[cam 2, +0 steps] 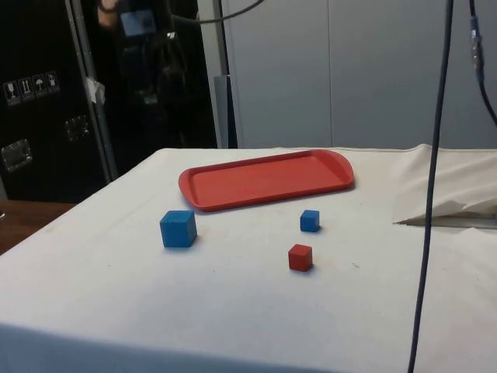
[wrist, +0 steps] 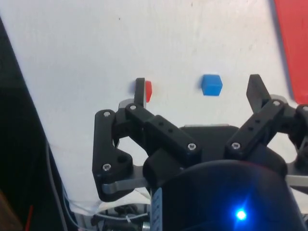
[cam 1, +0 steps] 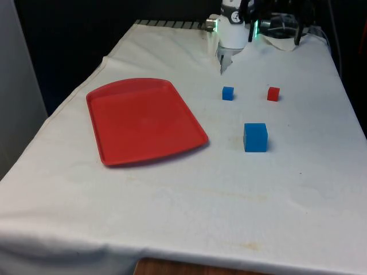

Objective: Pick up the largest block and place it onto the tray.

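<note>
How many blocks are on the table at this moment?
3. The large blue block sits nearest the front edge, at the front view's right of the red tray. The small blue block and the small red block lie side by side behind it. None looks hidden.

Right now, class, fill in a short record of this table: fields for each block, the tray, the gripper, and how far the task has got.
largest block: blue, on the cloth, nearest the front view's camera of the three
small blue block, on the cloth, between tray and red block
small red block, furthest to the front view's right
tray: red, nothing on it, at the front view's left of the blocks
gripper: open, holding nothing, at the table's far end above the cloth
task stage: largest block not yet picked up
</note>
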`<state>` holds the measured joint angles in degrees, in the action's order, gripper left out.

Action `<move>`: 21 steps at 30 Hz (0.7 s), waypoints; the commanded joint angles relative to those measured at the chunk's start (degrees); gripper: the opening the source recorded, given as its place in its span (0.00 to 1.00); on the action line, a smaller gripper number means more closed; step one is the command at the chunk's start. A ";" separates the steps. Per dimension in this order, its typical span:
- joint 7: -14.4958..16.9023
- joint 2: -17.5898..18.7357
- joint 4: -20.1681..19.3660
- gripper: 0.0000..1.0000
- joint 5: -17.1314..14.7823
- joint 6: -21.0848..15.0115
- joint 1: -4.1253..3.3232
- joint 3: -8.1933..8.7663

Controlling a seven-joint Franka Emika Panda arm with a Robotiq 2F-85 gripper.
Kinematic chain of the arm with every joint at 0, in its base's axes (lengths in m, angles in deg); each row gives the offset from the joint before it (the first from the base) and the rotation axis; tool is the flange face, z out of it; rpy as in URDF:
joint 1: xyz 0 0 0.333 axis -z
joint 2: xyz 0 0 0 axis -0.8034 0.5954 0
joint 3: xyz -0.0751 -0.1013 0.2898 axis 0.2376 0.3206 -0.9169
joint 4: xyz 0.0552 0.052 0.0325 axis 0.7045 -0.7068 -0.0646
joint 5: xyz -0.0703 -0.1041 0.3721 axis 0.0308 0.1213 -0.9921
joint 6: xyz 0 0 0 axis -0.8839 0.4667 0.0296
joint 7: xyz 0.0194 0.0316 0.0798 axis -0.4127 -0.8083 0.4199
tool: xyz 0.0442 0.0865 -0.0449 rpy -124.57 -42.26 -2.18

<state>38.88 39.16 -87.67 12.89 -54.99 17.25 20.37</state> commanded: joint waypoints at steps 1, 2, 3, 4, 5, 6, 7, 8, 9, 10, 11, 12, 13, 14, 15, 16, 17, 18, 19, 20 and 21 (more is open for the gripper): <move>-0.11 0.34 -0.17 1.00 -0.46 -0.86 0.00 -0.11; -0.11 0.69 -0.23 1.00 -0.52 -1.38 0.06 -0.11; -0.11 1.26 -0.29 1.00 -0.69 -2.18 0.06 -0.11; -0.17 1.49 -0.34 1.00 -0.74 -2.64 0.00 -0.11; -0.06 1.43 -0.06 1.00 -0.40 -1.72 0.00 -0.06; -0.23 1.72 -0.40 1.00 -0.80 -3.09 -0.06 -0.17; -0.29 1.95 -0.52 1.00 -0.86 -3.55 -0.11 -0.17; -0.34 2.06 -0.69 1.00 -0.86 -4.01 -0.11 -0.23; -0.40 2.18 -0.80 1.00 -0.86 -4.53 -0.11 -0.29; -0.46 2.29 -0.97 1.00 -0.80 -5.10 -0.11 -0.34; -0.57 2.41 -1.15 1.00 -0.80 -5.56 -0.11 -0.46; -0.63 2.41 -1.32 1.00 -0.74 -6.07 -0.11 -0.52; -0.40 2.52 -0.86 1.00 -0.63 -4.93 0.00 -0.46; -0.74 2.35 -1.83 1.00 -0.69 -7.28 -0.11 -0.57; -0.74 2.35 -2.12 1.00 -0.63 -7.79 -0.17 -0.63; -0.86 2.18 -2.52 1.00 -0.57 -8.37 -0.17 -0.63; -0.92 2.01 -2.92 1.00 -0.52 -9.00 -0.29 -0.63; -0.97 1.83 -3.38 1.00 -0.40 -9.57 -0.34 -0.69; -1.03 1.60 -3.78 1.00 -0.34 -10.14 -0.40 -0.69; -1.15 1.20 -4.70 1.00 -0.29 -11.34 -0.46 -0.74; -1.15 0.97 -5.16 1.00 -0.23 -11.86 -0.46 -0.74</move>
<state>38.25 40.82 -91.96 12.26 -65.59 17.13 19.45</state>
